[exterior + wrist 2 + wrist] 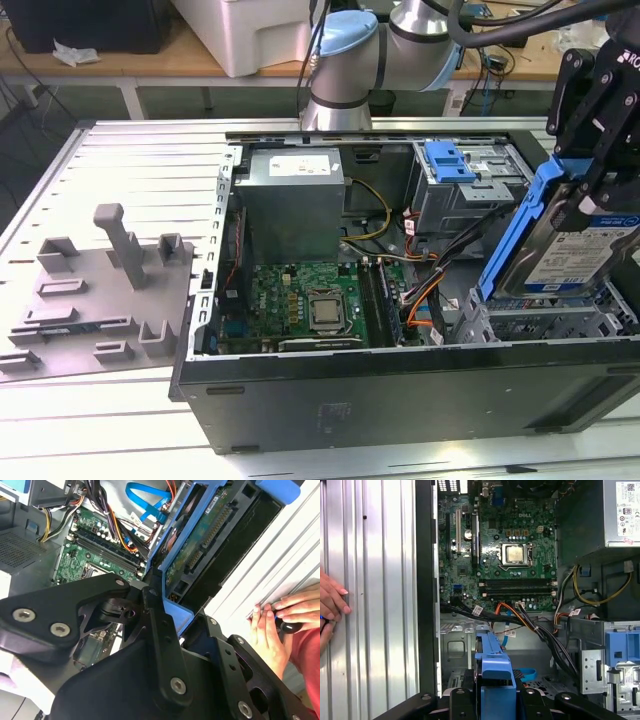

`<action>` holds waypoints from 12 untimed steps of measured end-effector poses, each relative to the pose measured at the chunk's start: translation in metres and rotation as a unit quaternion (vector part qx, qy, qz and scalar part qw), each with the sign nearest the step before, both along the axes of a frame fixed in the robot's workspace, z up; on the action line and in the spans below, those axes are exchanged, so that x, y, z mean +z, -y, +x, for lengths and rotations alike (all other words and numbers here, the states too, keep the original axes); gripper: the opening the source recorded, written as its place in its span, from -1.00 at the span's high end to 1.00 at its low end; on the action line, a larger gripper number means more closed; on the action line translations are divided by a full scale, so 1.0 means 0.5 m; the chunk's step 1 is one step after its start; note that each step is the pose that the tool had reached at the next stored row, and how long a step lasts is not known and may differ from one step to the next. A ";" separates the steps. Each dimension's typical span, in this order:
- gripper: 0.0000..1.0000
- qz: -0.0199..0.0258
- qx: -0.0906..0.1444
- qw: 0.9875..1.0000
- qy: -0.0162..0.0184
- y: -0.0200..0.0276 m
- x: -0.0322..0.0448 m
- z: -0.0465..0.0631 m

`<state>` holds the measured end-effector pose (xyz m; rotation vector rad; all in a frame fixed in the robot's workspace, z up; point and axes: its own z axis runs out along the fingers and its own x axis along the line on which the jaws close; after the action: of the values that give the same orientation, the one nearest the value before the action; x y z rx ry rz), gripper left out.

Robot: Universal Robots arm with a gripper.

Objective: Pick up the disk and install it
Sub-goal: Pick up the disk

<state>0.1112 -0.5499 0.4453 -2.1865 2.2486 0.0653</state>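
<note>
- The claw [592, 190] is clamped shut on the disk [565, 245], gripping the upper part of its blue carrier frame.
- The disk hangs from the claw on edge and tilted. Its white-and-blue label shows in the exterior view and its green circuit-board side in the second wrist view.
- Its lower edge is down at the grey drive cage [545, 320], at the exterior view's right end of the open computer case [400, 400]. I cannot tell whether it touches the cage.
- Orange and black cables [440, 275] run between the disk and the motherboard [310, 305] on the case floor.
- The grey power supply [290, 200] sits beyond the motherboard.
- A person's hands [265, 635] rest on the ribbed metal table [120, 160] beside the case.
- A grey fixture plate [95, 290] lies well apart, at the exterior view's left.
</note>
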 end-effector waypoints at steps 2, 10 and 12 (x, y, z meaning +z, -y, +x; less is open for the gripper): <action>0.26 0.000 0.000 1.000 0.000 0.0001 0.000 0.000; 0.26 -0.003 0.000 1.000 0.000 0.0012 -0.001 0.000; 0.26 -0.003 0.000 1.000 0.000 0.0011 -0.001 0.000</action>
<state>0.1112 -0.5505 0.4447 -2.1896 2.2511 0.0592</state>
